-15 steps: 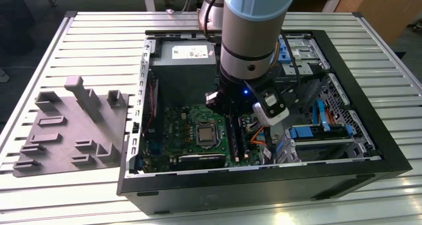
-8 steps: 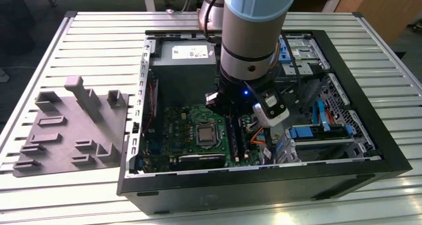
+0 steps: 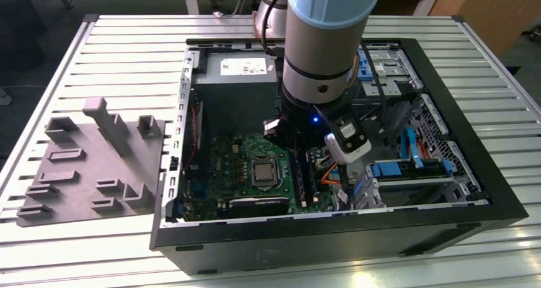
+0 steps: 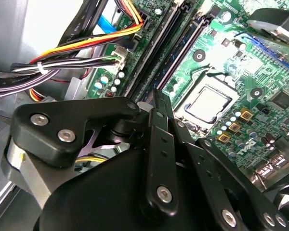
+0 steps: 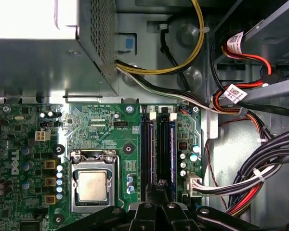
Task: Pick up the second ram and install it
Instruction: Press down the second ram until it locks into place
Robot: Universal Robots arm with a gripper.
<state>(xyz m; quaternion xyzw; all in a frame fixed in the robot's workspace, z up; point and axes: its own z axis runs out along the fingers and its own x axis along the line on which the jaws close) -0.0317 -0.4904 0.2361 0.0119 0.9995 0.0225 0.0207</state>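
Slatted metal table (image 3: 127,41), open computer case (image 3: 338,237): the robot arm (image 3: 325,41) reached down over the green motherboard (image 3: 237,168).

Seen from the exterior view, a grey foam tray (image 3: 93,168) lay on the table at the exterior view's left of the case, and the arm's bulk hid the work below it. Both wrist views looked closer: the gripper (image 4: 151,102) stood at one end of the memory slots (image 5: 156,149) beside the processor socket (image 5: 91,185), its fingertips drawn together. What looked like the second ram (image 4: 147,72), a dark greenish strip, ran along the slots from under those tips in the second wrist view. Whether the tips pinched it could not be made out. The first wrist view also took in bundled cables (image 5: 260,178) beside the board.
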